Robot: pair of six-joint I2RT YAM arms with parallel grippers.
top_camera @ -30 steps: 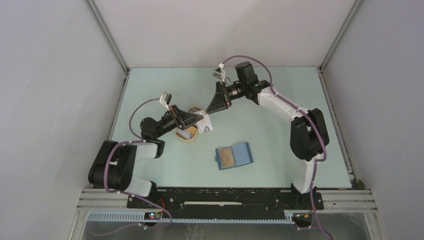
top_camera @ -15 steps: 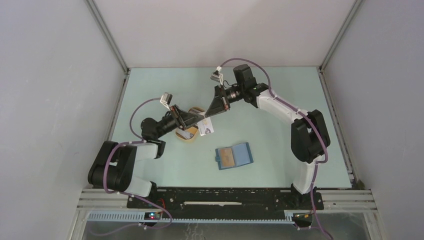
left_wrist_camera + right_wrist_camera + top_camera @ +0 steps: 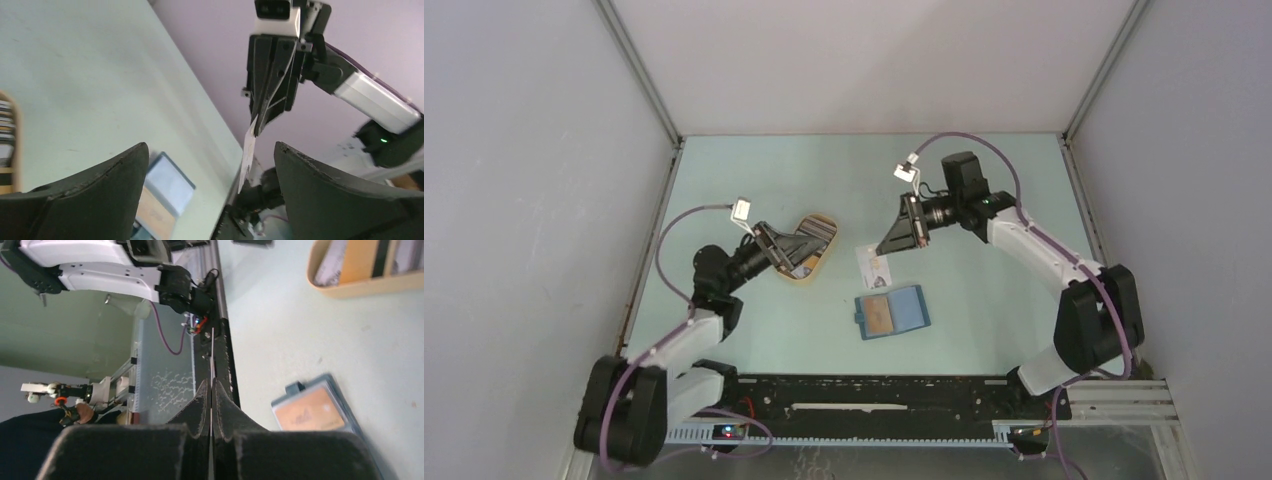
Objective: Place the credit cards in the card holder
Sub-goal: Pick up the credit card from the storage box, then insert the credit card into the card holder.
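Observation:
My right gripper [image 3: 883, 250] is shut on a white credit card [image 3: 873, 268], which hangs from its tips just above and to the left of the card holder [image 3: 892, 312]. The wallet lies open on the table with an orange card [image 3: 880, 316] in its left half. In the right wrist view the held credit card [image 3: 212, 347] shows edge-on between the closed fingers, with the card holder [image 3: 320, 407] to the right. My left gripper [image 3: 211, 146] stands wide open and holds nothing. It looks toward the hanging credit card [image 3: 247, 159].
A tan oval tray [image 3: 805, 280] with several more cards [image 3: 820, 228] sits left of centre, under my left gripper [image 3: 807, 252]. Grey walls enclose the table on three sides. The black base rail [image 3: 874, 395] runs along the near edge.
My left gripper opened and let go of the white card, but stayed nearly in place. My right gripper shut on the card and carried it right, toward the card holder.

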